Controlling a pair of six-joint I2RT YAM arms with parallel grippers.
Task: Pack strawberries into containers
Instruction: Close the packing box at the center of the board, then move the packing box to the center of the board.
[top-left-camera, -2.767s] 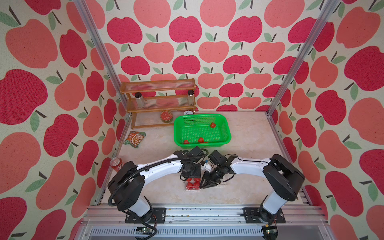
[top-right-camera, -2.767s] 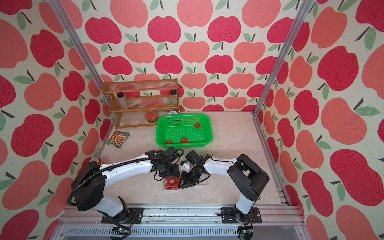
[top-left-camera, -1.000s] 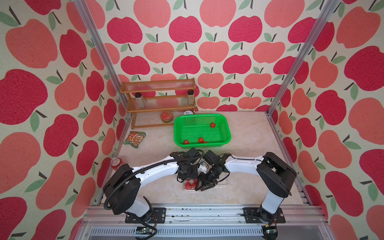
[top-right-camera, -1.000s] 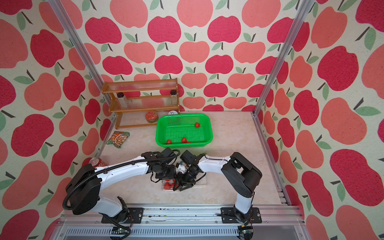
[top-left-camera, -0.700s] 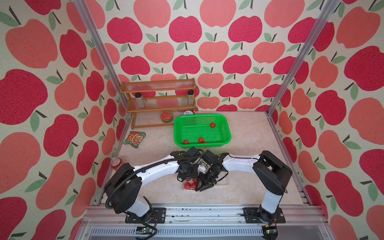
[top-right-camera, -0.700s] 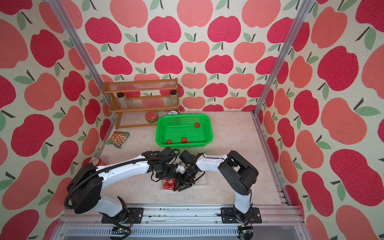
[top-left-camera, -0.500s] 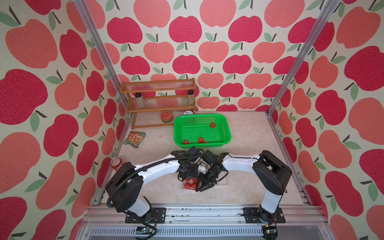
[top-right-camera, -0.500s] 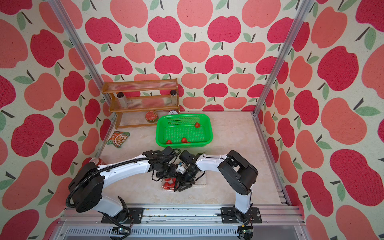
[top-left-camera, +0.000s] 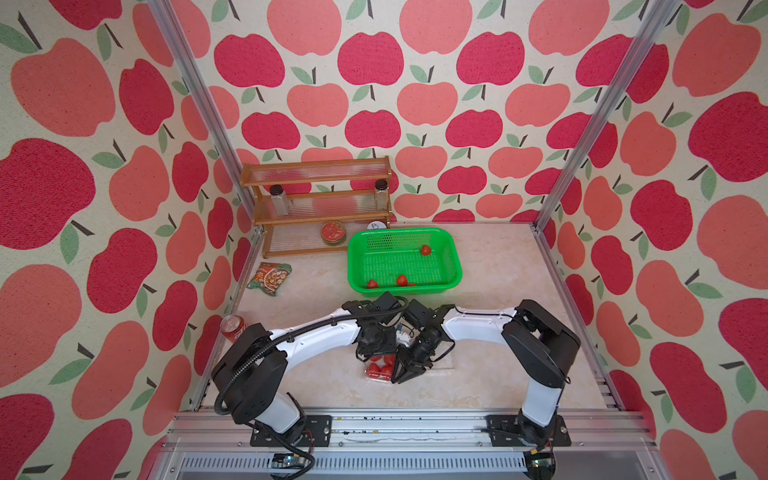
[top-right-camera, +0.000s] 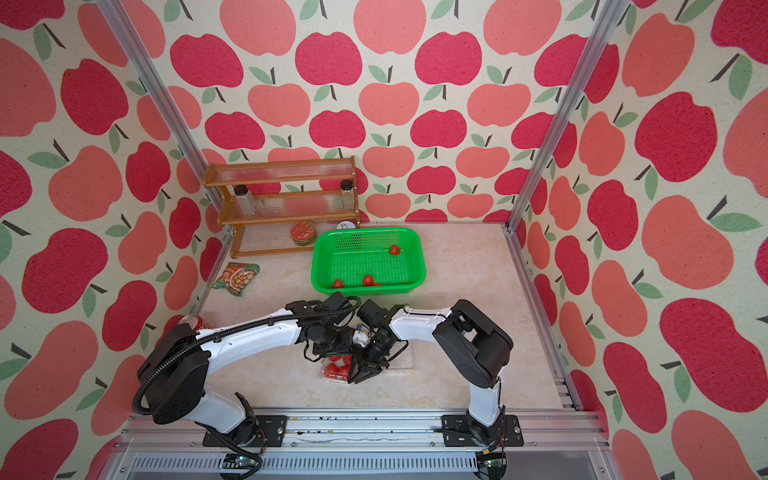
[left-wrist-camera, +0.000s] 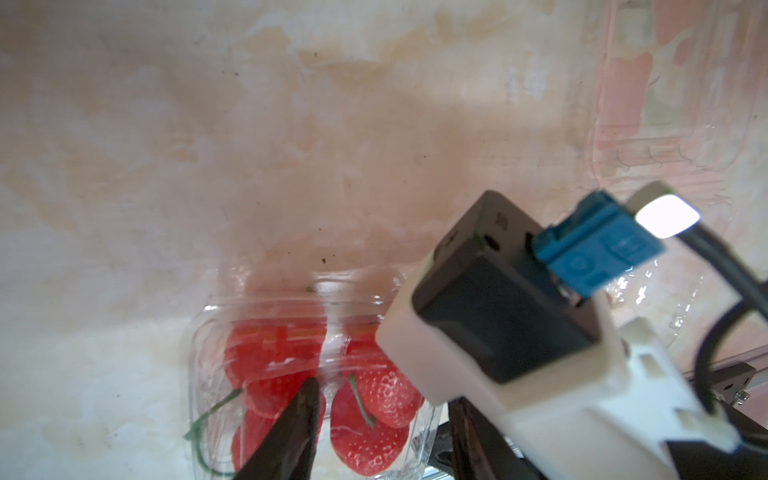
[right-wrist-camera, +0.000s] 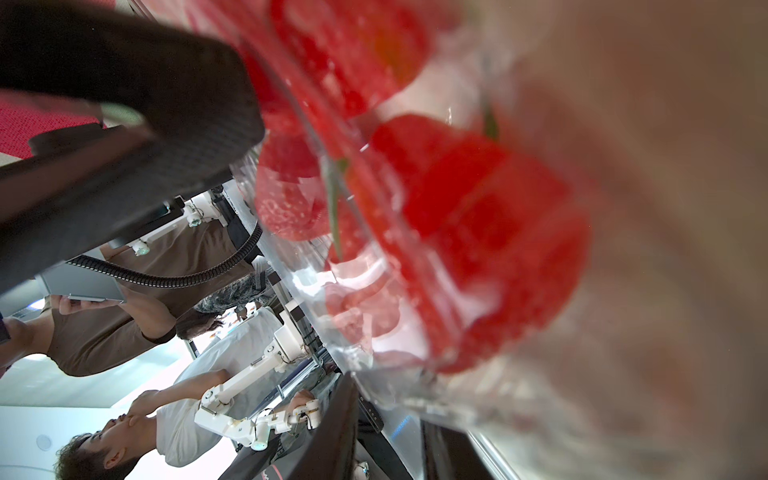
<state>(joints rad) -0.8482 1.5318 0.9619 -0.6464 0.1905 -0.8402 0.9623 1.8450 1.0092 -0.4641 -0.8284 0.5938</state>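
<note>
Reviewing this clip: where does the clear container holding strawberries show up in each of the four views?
Top view: the container sits low centre, nearer the camera than the green basket.
Top view: same place, a little left of centre.
Left wrist: close up from above, berries showing through clear plastic.
Right wrist: very close, blurred, seen side-on.
Shared landmark: the red strawberries with green stems inside it.

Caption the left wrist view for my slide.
Red strawberries packed in a clear clamshell container on the beige table, the right arm's wrist camera crowding in close.
</note>
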